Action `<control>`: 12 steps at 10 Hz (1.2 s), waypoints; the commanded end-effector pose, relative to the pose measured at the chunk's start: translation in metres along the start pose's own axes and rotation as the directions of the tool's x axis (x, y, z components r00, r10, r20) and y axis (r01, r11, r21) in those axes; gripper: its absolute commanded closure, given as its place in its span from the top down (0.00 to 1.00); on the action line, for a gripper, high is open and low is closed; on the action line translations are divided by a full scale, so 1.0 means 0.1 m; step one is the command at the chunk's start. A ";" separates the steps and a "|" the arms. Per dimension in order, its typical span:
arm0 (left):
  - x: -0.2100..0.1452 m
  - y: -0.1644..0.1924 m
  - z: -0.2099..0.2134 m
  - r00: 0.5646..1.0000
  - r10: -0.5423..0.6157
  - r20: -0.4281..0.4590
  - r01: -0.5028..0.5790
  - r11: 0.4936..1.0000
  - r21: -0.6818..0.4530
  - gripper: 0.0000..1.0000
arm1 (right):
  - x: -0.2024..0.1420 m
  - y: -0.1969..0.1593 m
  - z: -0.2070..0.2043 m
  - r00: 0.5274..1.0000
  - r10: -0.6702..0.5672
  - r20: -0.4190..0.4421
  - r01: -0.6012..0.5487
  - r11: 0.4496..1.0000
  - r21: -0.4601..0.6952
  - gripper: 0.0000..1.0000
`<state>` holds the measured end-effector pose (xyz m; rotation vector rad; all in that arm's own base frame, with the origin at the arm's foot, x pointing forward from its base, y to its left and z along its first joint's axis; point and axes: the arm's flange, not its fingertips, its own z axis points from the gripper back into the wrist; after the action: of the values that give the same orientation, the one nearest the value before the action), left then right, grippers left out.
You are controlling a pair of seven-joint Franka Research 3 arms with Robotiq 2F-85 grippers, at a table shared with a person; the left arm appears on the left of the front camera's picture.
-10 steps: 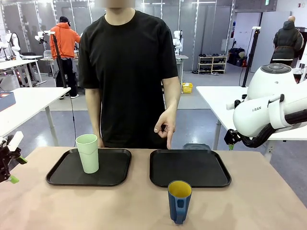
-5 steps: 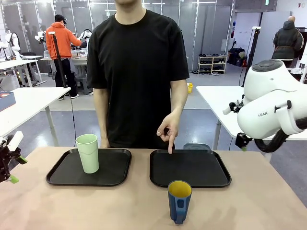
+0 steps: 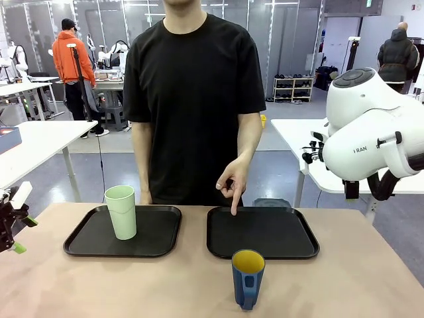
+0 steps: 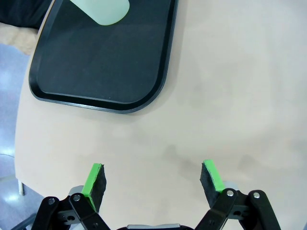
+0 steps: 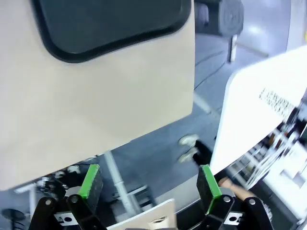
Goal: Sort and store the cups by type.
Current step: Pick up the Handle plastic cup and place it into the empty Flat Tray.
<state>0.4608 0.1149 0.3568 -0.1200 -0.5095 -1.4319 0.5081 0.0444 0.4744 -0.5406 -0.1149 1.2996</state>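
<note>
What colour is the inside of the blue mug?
The mug is yellow inside; front view shows it best.

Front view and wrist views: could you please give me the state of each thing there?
Tall pale mint-green plastic tumbler: upright on the left black tray.
Dark blue handled mug, yellow inside: upright on the table, off both trays.
Right black tray: holds no cup.
Person's hand: finger pointing down at the right tray.
Left gripper: open, holding nothing.
Right gripper: open, holding nothing.
</note>
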 end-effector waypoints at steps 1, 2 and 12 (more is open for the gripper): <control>-0.01 -0.01 0.01 1.000 -0.016 0.007 0.016 1.000 0.013 1.00 | -0.14 0.05 0.00 0.988 0.096 0.120 -0.096 0.995 -0.001 1.00; -0.01 -0.01 0.01 1.000 -0.016 0.007 0.016 1.000 0.013 1.00 | -0.14 0.09 -0.01 0.973 0.125 0.196 -0.128 0.992 0.004 1.00; -0.01 -0.01 0.01 1.000 -0.016 0.007 0.016 1.000 0.013 1.00 | -0.06 0.16 -0.15 0.958 0.054 0.282 -0.077 0.995 0.070 1.00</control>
<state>0.4607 0.1150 0.3568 -0.1200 -0.5096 -1.4316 0.4983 0.0364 0.4559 -0.2909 -0.2801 1.4346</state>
